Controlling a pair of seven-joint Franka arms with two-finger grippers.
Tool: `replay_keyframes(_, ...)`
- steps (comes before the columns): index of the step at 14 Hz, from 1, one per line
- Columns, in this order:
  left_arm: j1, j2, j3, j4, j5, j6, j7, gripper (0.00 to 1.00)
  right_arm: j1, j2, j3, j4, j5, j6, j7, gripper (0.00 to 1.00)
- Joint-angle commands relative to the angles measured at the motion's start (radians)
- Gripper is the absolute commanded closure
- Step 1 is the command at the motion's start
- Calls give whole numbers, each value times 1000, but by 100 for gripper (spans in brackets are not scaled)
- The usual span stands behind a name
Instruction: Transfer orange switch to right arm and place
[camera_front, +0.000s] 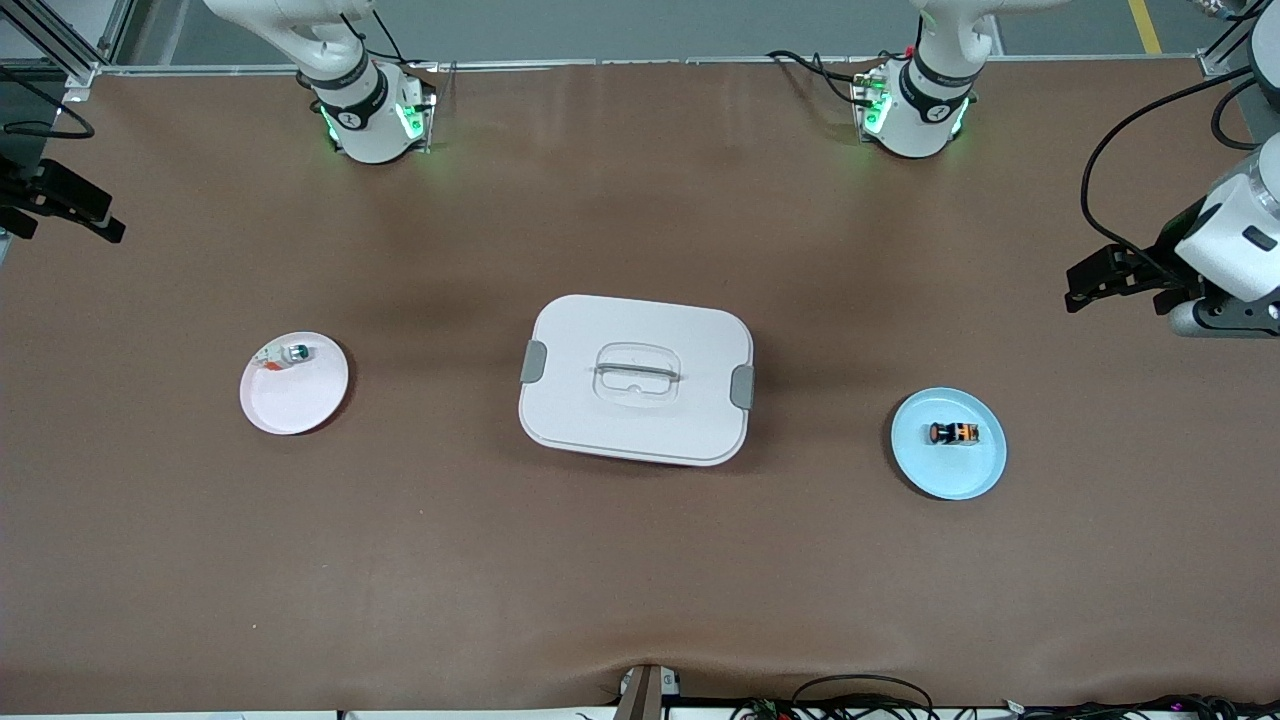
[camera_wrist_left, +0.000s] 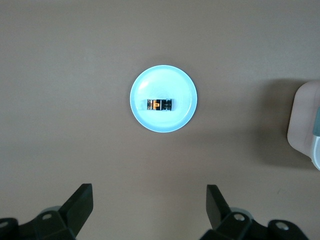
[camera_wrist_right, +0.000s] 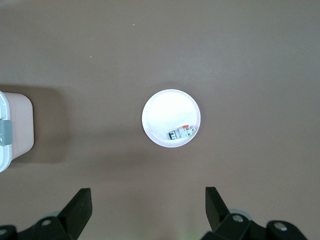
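Orange-banded black cylindrical switch (camera_front: 953, 433): lying on round pale-blue plate (camera_front: 985, 472). Left gripper (camera_wrist_left: 149, 210) and right gripper (camera_wrist_right: 148, 210): high over table, both spread, empty.

No readable words, numbers or brand marks anywhere here. The orange switch (camera_wrist_left: 159, 105) shows a small orange mark on its black body, too small to make out, and the arm bases carry little dark marks that cannot be read either.
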Motion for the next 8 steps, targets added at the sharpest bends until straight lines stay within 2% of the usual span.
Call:
replay_keyframes(1,4,6,-5,16,21,-23,24,0,2,-18,-1,-11,-14,5,-5,0)
replay_keyframes(8,3,-1,-6,18,6,-46,5,0,-1,-18,-1,-11,-14,3,-5,0)
